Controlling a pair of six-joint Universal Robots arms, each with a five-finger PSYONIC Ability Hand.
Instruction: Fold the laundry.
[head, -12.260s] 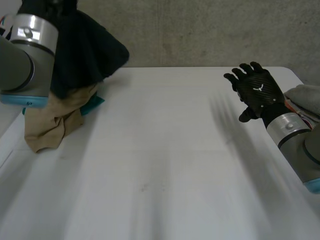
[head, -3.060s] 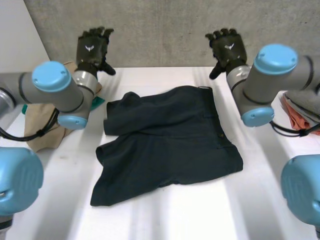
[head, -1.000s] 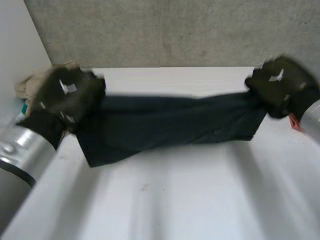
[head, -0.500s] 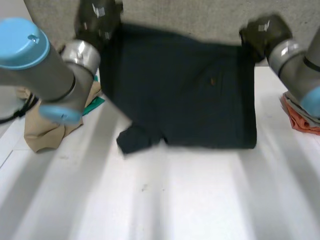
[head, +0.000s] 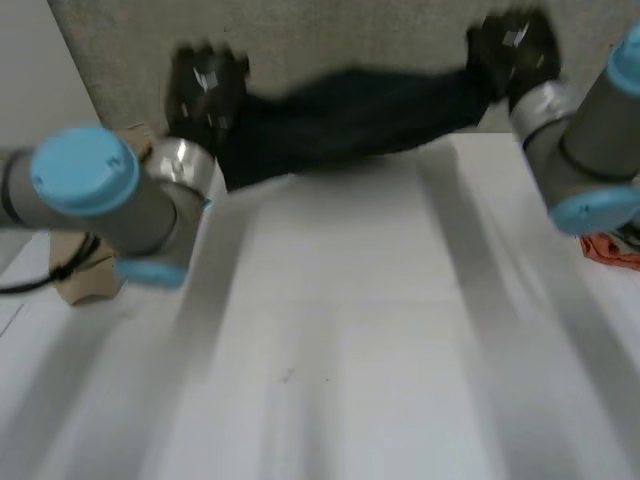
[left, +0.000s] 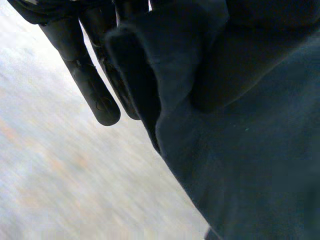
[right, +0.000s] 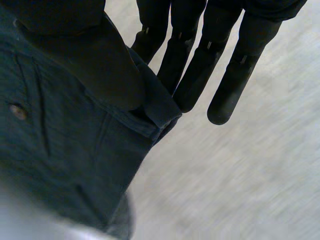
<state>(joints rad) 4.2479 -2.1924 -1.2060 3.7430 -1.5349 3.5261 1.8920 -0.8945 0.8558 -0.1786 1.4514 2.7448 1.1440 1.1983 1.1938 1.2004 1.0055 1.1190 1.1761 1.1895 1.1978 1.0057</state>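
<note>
The dark shorts (head: 350, 112) hang in the air over the far edge of the white table (head: 330, 330), drawn out into a long, sagging band between the two hands, in front of the grey wall (head: 350, 35). The left hand (head: 205, 88) has the band's left end, raised above the table's far left corner. In its wrist view, the fingers (left: 95, 85) run straight down behind a folded edge of the cloth (left: 240, 150) and the thumb presses on the front of it, so the edge is pinched between them. The right hand (head: 512, 48) holds the right end, a little higher and at the far right. Its wrist view shows the thumb (right: 95, 65) clamped down on the waistband corner, with the straight fingers (right: 225, 75) behind it spread apart; a small button (right: 18, 111) sits on the fabric just beside the thumb. No part of the shorts touches the tabletop as far as the head view tells. A tan cloth (head: 80, 285) lies at the table's left edge, partly behind the left arm (head: 110, 200), and an orange cloth (head: 610, 250) lies at the right edge, beside the right arm (head: 585, 140).
</note>
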